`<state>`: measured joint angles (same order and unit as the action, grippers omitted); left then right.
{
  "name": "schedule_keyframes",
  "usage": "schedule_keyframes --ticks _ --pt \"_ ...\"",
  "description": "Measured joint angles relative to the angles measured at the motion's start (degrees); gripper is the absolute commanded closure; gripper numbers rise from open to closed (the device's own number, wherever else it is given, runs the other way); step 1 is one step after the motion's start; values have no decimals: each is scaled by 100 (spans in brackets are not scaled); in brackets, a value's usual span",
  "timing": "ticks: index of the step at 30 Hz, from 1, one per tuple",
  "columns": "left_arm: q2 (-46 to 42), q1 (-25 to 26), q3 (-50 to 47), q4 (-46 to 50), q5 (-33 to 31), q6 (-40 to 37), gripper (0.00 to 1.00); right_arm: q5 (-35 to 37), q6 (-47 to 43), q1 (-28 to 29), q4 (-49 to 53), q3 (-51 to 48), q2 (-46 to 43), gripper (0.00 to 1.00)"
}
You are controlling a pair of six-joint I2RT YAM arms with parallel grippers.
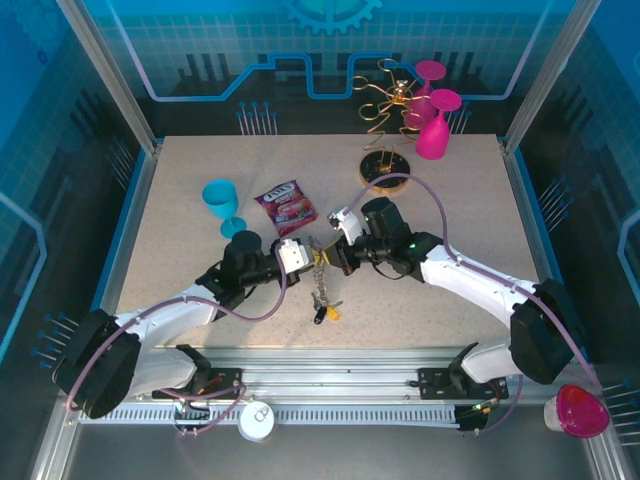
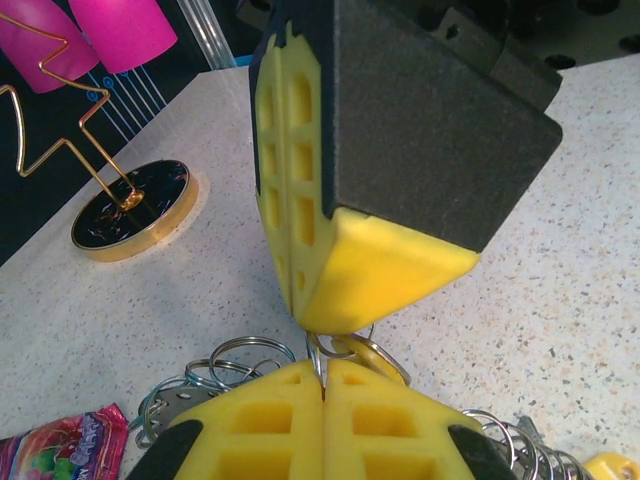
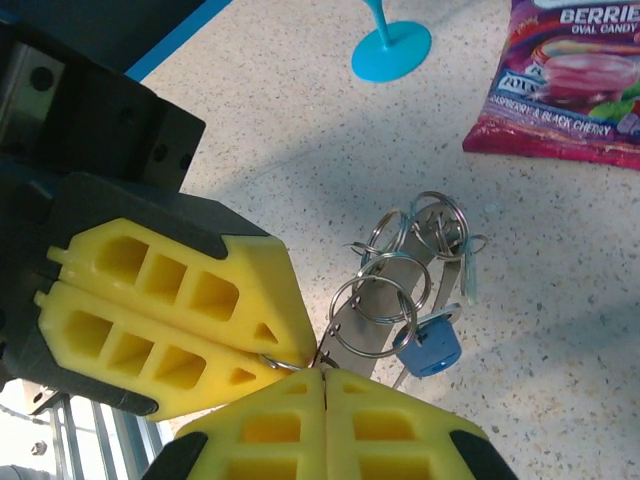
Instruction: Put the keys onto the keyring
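Both hands are closed: the left gripper (image 2: 323, 390) and the right gripper (image 3: 326, 385) meet tip to tip. Each has its yellow foam pads pressed together with only thin wire pinched at the seam. We read both as clamped on the keyring (image 3: 380, 300), a thin grey metal loop carrying a flat silvery strip and a chain of overlapping split rings. It sits right at the fingertips of both, and the rest of the bunch hangs from the tips above the speckled beige tabletop (image 3: 250, 150). The keys (image 1: 325, 308), small silver metal blades with coloured plastic heads, hang at the end of the bunch, below the meeting tips. A blue-headed key (image 3: 430, 347) hangs on a ring just past the right fingertips, and a yellow key head (image 2: 612, 467) shows just beside the left pads. Handling, our judgement: light and not fragile. Each piece is stiff but the assembly is floppy, so it will likely swing and twist when moved. Bare wire is thin and slick against soft foam, so expect it to rotate in the grip. Best hold: ring wire square across the pads, close to its opening. Take keys by the plastic head, which is wider and grippier than the blade. Which ring each hand has, we cannot tell.
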<state>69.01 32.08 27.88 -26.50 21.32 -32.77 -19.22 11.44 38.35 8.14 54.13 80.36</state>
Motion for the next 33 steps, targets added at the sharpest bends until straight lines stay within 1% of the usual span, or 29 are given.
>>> schedule_keyframes --ticks 10,17,28,33 --pt "105 9 -98 -260 -133 -85 100 120 614 7 -63 0 120 100" --pt "105 35 -107 -385 -227 -216 100 -79 933 -96 -142 -7 120 100" --pt "105 85 -262 -634 -227 -208 100 -507 1287 -293 -354 -208 133 100" --pt "105 85 -291 -728 -229 -170 100 -577 1399 -356 -409 -208 142 100"
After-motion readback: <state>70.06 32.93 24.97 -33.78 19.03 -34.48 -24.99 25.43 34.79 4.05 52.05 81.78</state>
